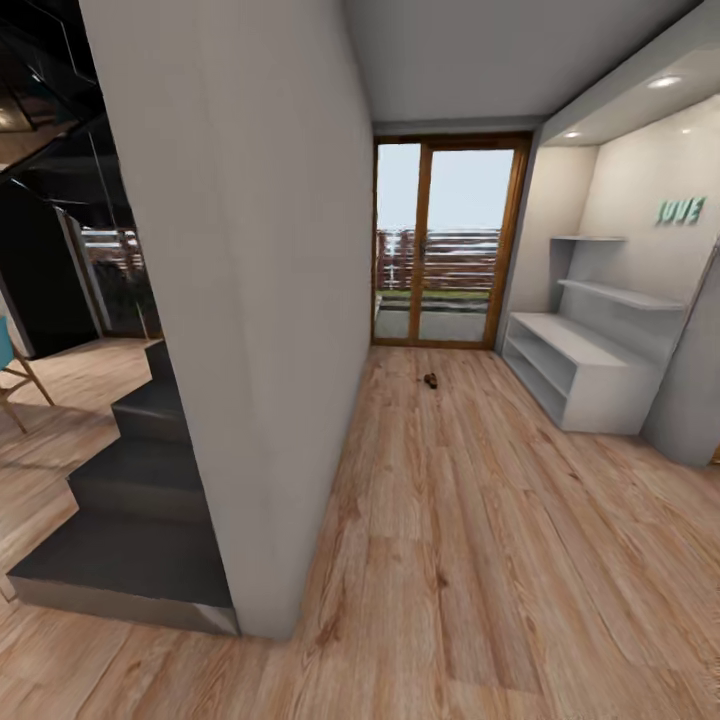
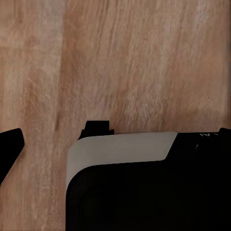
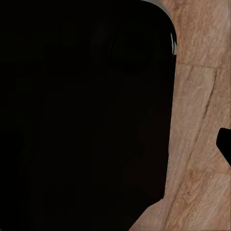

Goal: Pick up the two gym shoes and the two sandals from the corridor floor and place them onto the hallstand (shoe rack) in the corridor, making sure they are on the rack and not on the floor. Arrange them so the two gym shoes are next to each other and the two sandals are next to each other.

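Note:
Far down the corridor floor [image 1: 470, 560], a small dark brown shape [image 1: 431, 381] lies near the glass door; it looks like a sandal or the sandals, too small to tell apart. The pale grey-white hallstand [image 1: 585, 385] stands against the right wall, with a wide bench top, a low shelf beneath and staggered shelves above. Nothing lies on its bench top. The gym shoes are out of view. One black fingertip [image 2: 9, 149] of my left gripper hangs over bare planks. A black fingertip [image 3: 224, 144] of my right gripper shows beside the robot's dark body.
A grey wall block [image 1: 250, 300] juts out at the left, with dark stairs [image 1: 130, 500] beside it. A wood-framed glass door [image 1: 445, 245] closes the corridor's far end. A grey pillar [image 1: 690, 400] stands to the right of the hallstand.

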Controlling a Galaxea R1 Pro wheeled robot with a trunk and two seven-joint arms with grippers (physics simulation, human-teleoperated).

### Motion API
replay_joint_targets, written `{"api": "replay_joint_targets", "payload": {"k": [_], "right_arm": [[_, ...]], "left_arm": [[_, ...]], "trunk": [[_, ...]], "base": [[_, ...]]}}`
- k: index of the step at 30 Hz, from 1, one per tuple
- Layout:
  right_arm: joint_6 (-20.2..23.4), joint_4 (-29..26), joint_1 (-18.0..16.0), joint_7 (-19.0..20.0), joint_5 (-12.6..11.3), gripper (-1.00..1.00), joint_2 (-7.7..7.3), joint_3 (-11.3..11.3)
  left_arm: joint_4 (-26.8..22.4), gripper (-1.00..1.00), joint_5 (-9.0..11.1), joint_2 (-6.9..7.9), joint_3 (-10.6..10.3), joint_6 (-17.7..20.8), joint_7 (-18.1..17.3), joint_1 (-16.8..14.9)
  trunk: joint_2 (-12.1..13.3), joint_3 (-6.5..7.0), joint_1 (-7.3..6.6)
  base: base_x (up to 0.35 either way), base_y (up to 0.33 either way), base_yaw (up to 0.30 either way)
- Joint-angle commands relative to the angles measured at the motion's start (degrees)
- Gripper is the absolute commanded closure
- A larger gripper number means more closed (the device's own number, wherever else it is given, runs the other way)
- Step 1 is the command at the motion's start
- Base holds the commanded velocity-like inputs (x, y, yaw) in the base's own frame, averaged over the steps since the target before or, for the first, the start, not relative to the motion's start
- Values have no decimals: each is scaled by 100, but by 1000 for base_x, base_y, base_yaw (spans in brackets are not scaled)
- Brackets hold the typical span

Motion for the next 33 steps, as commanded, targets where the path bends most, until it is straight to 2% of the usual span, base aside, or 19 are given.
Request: {"api": "replay_joint_targets", "payload": {"k": [1, 33], "right_arm": [[0, 0, 0, 0, 0, -100, 0, 0], [0, 0, 0, 0, 0, -100, 0, 0]], "left_arm": [[0, -100, 0, 0, 0, 0, 0, 0], [0, -100, 0, 0, 0, 0, 0, 0]], "trunk": [[0, 0, 0], [0, 0, 0]], "base": [[61, 2, -278], [4, 0, -278]]}}
